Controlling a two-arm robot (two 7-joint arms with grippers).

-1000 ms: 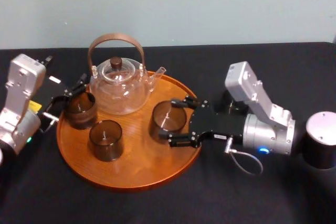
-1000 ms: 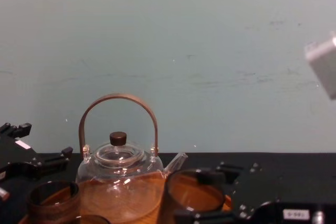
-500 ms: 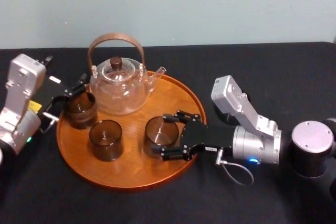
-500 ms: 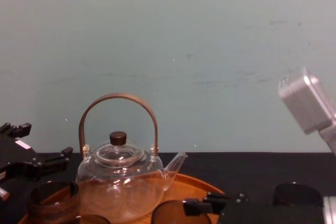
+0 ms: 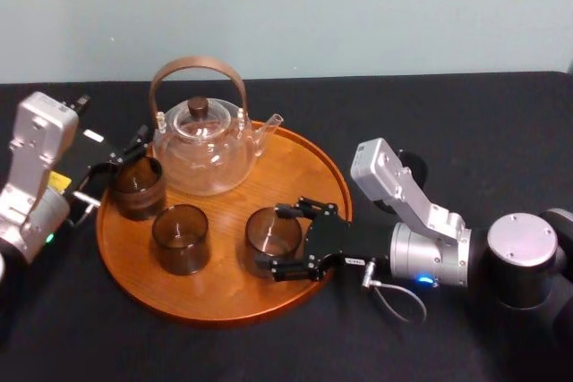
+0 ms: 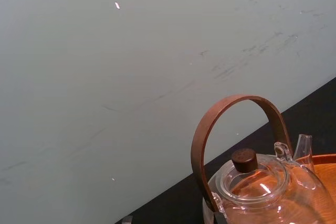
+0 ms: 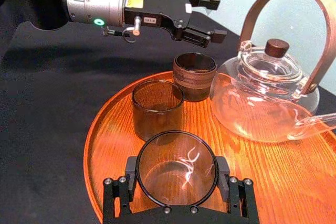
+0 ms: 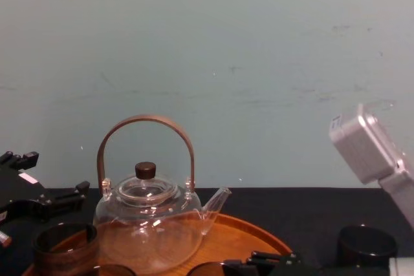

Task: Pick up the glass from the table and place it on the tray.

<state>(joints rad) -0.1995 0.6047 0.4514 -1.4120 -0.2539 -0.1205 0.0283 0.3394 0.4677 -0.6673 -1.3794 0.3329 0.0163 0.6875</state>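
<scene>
A smoky brown glass [image 5: 271, 234] sits upright between the fingers of my right gripper [image 5: 271, 241], which is shut on its sides. It is over the front right part of the round wooden tray [image 5: 224, 297]. I cannot tell whether its base touches the wood. The right wrist view looks down into the glass [image 7: 177, 167], with a finger pressed against each side of its rim and the tray [image 7: 294, 171] below. My left gripper [image 5: 121, 167] hangs open at the tray's left edge, just above a darker glass [image 5: 136, 187]. The black table [image 5: 448, 123] stretches around the tray.
A glass teapot [image 5: 204, 149] with a brown arched handle stands at the back of the tray. A second smoky glass [image 5: 181, 237] stands left of the held one. My right arm's grey links [image 5: 421, 212] lie low over the table to the right. A pale wall rises behind.
My right gripper has carried the glass forward and to the left, from the tray's right side towards its front, and lower. The left arm, teapot and other glasses have not moved.
</scene>
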